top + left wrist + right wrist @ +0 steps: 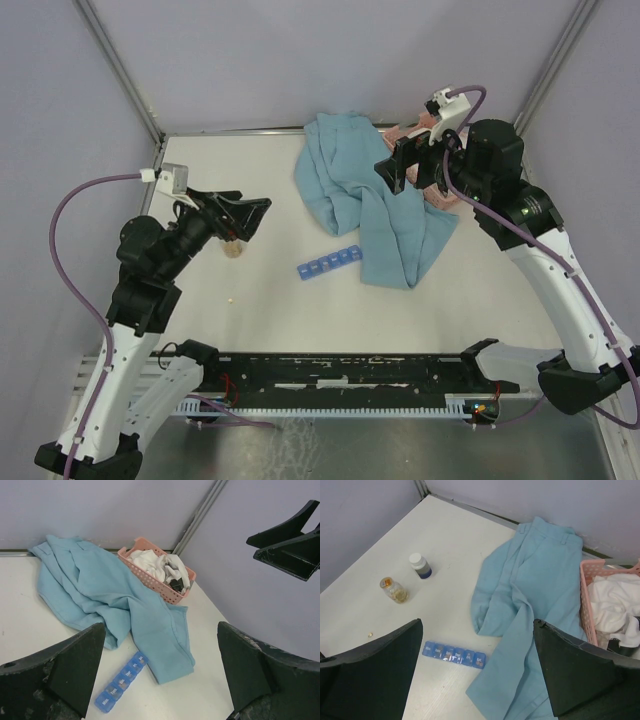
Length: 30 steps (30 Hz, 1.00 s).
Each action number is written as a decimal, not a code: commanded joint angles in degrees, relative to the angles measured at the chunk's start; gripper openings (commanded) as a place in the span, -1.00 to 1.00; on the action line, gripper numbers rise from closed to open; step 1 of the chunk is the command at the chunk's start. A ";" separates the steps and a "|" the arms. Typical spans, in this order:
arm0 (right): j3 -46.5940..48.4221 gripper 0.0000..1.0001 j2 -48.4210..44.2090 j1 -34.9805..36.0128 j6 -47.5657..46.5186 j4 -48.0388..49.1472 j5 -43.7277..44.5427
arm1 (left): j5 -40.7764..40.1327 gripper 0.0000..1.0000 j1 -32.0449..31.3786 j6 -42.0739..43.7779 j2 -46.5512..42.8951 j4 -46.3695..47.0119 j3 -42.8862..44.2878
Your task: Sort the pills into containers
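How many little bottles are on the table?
2. A white-capped bottle and, beside it, a clear bottle with yellowish contents, left of the blue garment. More could hide underneath.

The table (270,330) is carrying one blue organiser strip (329,264), one loose pill (232,298), one white-capped bottle (420,565), one glass vial (394,590), one light-blue garment (370,200) and one pink basket (587,595). The strip's compartments are showing separately, allowing a count.

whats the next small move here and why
Probably lower the left hand toward the loose pill. It lies alone on the table on that arm's side, apart from the blue organiser strip, and the left hand and right hand both stand open, holding nothing.
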 commanded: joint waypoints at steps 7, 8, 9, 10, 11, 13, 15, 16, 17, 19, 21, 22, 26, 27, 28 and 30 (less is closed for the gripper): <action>-5.09 1.00 -0.36 0.09 -2.87 3.65 -6.13 | -3.00 0.99 0.20 1.59 2.84 -1.50 1.17; -5.32 1.00 -0.24 0.09 -2.75 3.82 -6.47 | -3.53 0.99 0.20 1.97 3.28 -1.64 1.24; -5.58 1.00 -0.13 0.08 -2.85 3.92 -6.91 | -3.94 0.99 0.21 2.20 3.64 -1.93 1.26; -6.16 1.00 -0.07 0.07 -3.26 4.14 -7.49 | -4.25 0.99 0.12 2.53 4.02 -1.97 1.31; -6.86 1.00 0.10 0.05 -4.26 4.27 -8.65 | -4.64 0.99 0.24 3.00 4.47 -1.97 1.27; -8.92 1.00 0.44 0.09 -9.72 3.95 -13.60 | -6.43 0.99 0.21 4.18 5.79 -2.22 1.35; -12.17 1.00 0.66 0.10 -17.80 3.78 -20.44 | -9.49 0.98 0.28 5.41 8.55 -2.71 1.65; -13.94 1.00 0.91 0.11 -20.02 4.01 -23.13 | -10.58 0.99 0.44 5.78 10.14 -2.88 1.93; -15.42 1.00 1.09 0.11 -21.60 4.60 -25.27 | -10.90 0.99 0.82 6.06 11.87 -2.84 2.29; -18.42 0.99 1.64 0.11 -25.03 5.35 -31.10 | -10.24 1.00 2.11 6.09 15.69 -2.43 3.21; -20.37 0.99 2.30 0.07 -28.86 3.89 -36.46 | -9.49 1.00 3.93 5.36 19.39 -2.17 4.81; -20.67 0.99 2.68 0.08 -30.96 2.70 -38.31 | -8.73 1.00 5.03 4.77 21.19 -2.53 5.82; -21.37 0.99 3.46 0.08 -34.16 1.36 -37.57 | -5.96 0.97 10.23 2.23 29.57 -7.20 11.50; -21.07 0.99 3.80 0.06 -34.38 0.98 -36.50 | -6.80 0.96 10.73 2.86 31.57 -8.64 13.28; -20.55 0.99 4.34 0.05 -34.41 0.47 -35.66 | -8.55 0.96 10.85 4.10 33.70 -10.23 14.89; -19.22 0.99 5.64 0.11 -33.92 -0.98 -34.58 | -13.03 0.97 11.07 6.41 38.05 -12.48 18.42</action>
